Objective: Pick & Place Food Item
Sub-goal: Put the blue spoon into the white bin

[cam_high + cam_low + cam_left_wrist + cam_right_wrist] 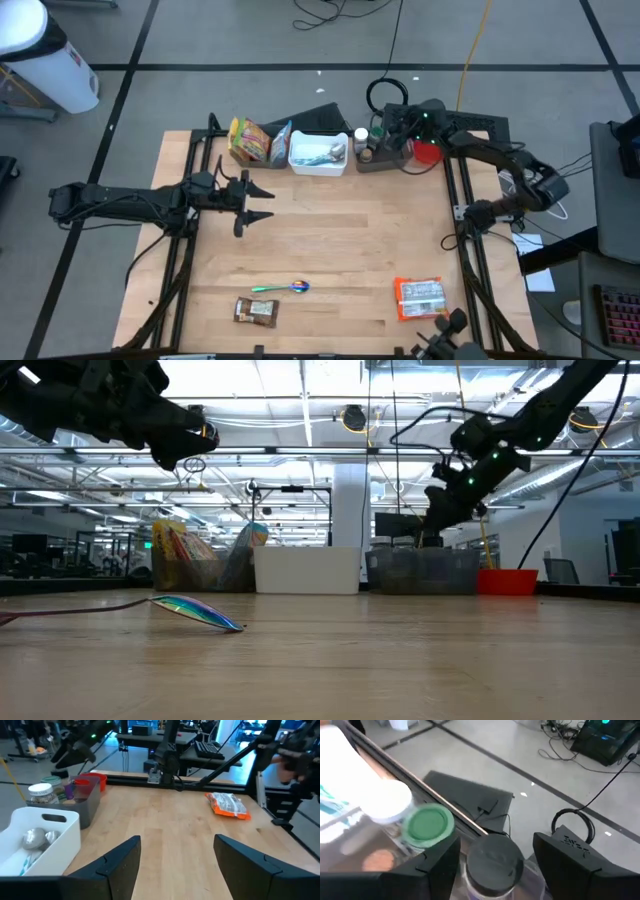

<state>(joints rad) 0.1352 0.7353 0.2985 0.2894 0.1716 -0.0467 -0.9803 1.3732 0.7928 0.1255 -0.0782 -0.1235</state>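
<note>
An orange snack packet [420,297] lies flat near the table's near right corner; it also shows in the left wrist view [228,804]. A brown wrapped bar [255,312] lies near the front edge. My left gripper [264,203] is open and empty, held above the table's left middle [175,855]. My right gripper [385,132] is open over the grey bin [385,160] at the far edge. Its fingers stand on either side of a dark-lidded jar [495,857] without visibly touching it. A green-lidded jar [427,824] and a white-lidded jar [385,802] stand beside that one.
A white bin [318,153] holding silvery utensils, and colourful snack bags [250,140], stand at the far edge. A red cup [428,152] sits right of the grey bin. A shiny spoon [285,288] lies near the front. The table's middle is bare wood.
</note>
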